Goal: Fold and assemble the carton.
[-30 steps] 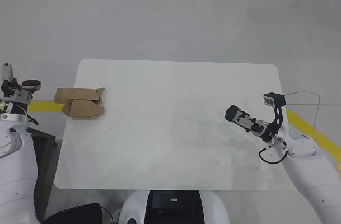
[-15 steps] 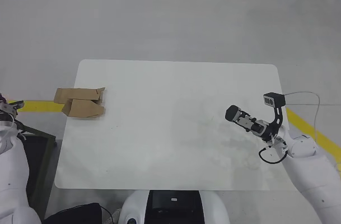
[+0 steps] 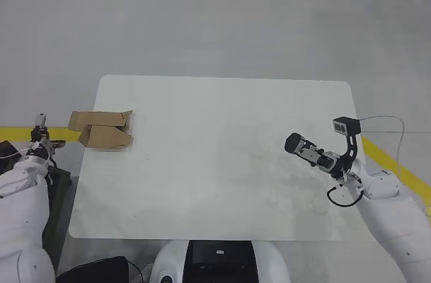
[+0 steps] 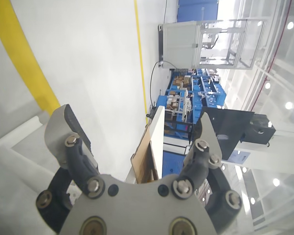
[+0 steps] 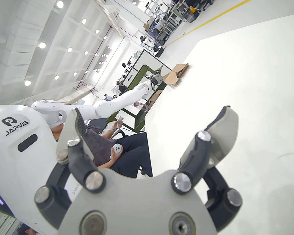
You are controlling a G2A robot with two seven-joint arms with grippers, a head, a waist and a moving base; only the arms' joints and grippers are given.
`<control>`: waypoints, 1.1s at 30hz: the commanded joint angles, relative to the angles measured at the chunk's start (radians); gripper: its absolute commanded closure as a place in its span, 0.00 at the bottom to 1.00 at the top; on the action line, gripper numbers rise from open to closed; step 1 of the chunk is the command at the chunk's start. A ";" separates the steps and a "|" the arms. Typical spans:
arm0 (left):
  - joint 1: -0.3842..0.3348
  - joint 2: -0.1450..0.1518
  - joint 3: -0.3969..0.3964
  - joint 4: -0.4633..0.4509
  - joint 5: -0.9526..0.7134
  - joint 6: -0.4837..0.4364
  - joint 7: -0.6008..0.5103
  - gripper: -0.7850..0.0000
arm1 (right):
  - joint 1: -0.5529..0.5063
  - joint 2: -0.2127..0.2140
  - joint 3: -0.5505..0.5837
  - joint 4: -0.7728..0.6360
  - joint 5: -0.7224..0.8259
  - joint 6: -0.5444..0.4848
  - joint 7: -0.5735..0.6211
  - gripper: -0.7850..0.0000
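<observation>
The right gripper (image 5: 150, 112) stays wide and empty over the table's (image 3: 222, 177) right side. The left gripper (image 4: 134, 116), also wide, has swung back toward the left edge, near the carton (image 3: 102, 129) lying there: pickup seems imminent.

carton (image 3: 102, 129): plain brown cardboard, darker in the shaded folds.
counter (image 3: 222, 177): plain white, faint grey scuffs toward its middle.
floor (image 3: 222, 35) around the counter: pale grey, with a yellow stripe (image 3: 403, 175) running off both short ends of the counter.
left claw (image 4: 134, 112): silver-grey metal, black pads (image 4: 77, 127) and black links.
right claw (image 5: 150, 110): same silver-grey metal, black links.
</observation>
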 commanded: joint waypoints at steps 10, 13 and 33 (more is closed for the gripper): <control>-0.056 -0.026 0.086 0.056 0.021 -0.036 -0.084 0.00 | 0.000 0.000 0.000 0.000 0.000 0.000 0.000 0.00; -0.064 -0.028 0.096 0.063 0.023 -0.045 -0.091 0.00 | 0.000 0.000 0.000 0.000 0.000 0.000 0.000 0.00; -0.092 -0.012 0.109 0.067 0.003 -0.068 -0.143 1.00 | 0.000 0.000 0.000 0.000 0.000 0.000 0.000 0.00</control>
